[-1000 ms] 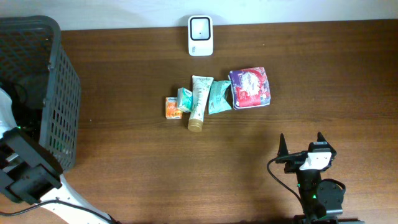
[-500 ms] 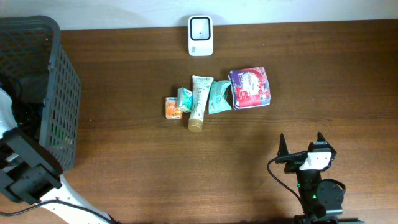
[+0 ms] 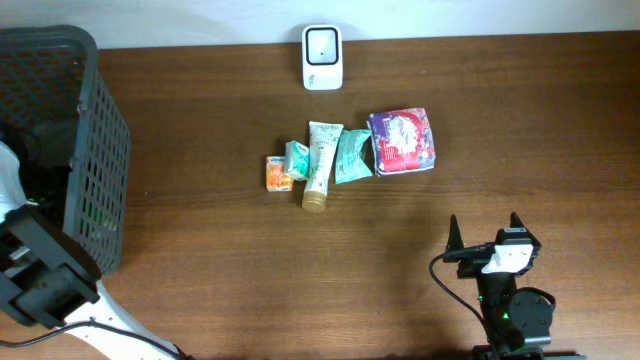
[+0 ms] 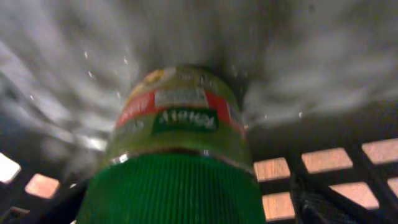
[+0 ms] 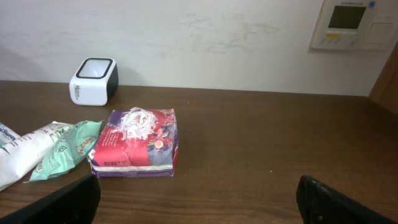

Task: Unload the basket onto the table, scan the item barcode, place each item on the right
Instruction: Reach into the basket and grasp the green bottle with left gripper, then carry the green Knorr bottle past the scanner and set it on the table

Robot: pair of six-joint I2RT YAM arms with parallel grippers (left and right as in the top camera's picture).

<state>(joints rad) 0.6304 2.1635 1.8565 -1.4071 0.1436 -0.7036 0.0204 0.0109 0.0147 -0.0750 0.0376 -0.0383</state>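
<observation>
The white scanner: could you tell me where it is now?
In the overhead view, the white scanner stands centrally at the far edge of the table, beyond the tube.

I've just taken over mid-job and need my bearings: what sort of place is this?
Probably a mock shop checkout: a white barcode scanner at the back of a wooden table, packaged goods like a purple packet and cream tube mid-table, and a dark mesh basket at the left edge.

You have a matt wood-grain table (image 3: 200, 260), a plastic lattice basket (image 3: 100, 150), a ribbed plastic lid (image 4: 174, 190), a glossy pack (image 5: 137, 146).
</observation>
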